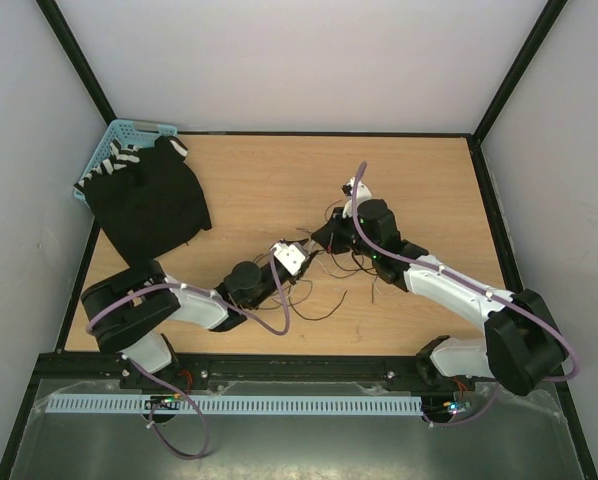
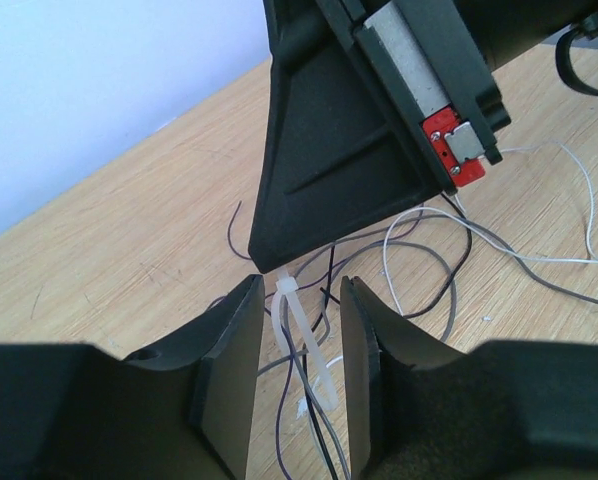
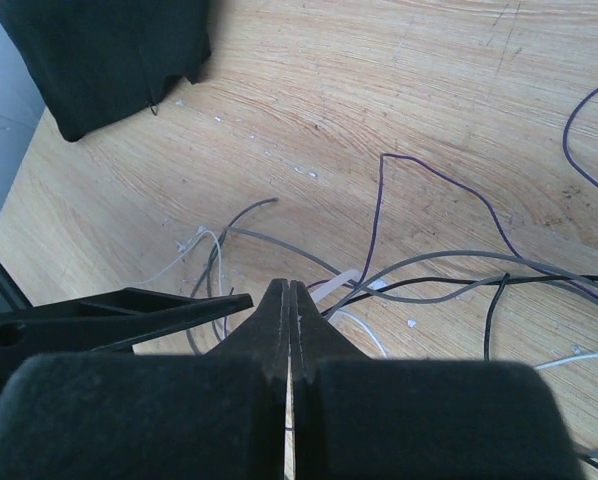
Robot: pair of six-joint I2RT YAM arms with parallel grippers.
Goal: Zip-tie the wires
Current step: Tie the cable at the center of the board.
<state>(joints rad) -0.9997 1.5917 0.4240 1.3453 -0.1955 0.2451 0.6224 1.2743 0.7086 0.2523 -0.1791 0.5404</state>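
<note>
The wires [image 1: 351,268] are a loose tangle of thin black, grey, purple and white strands on the wooden table between my two grippers. The white zip tie [image 2: 312,345] is bent into a loop around a few strands. In the left wrist view it hangs between the jaws of my left gripper [image 2: 301,288], which stand open on either side without touching it. My right gripper [image 3: 288,292] is shut, and its tip [image 2: 279,258] pinches the zip tie right at its head. A bit of the strip [image 3: 347,285] shows just beyond the tip. In the top view both grippers [image 1: 297,262] [image 1: 324,240] meet mid-table.
A black cloth with white stripes [image 1: 149,200] lies at the back left, partly over a blue basket [image 1: 119,135]. It also shows in the right wrist view [image 3: 109,50]. More wire strands [image 2: 539,250] trail to the right. Black frame rails edge the table.
</note>
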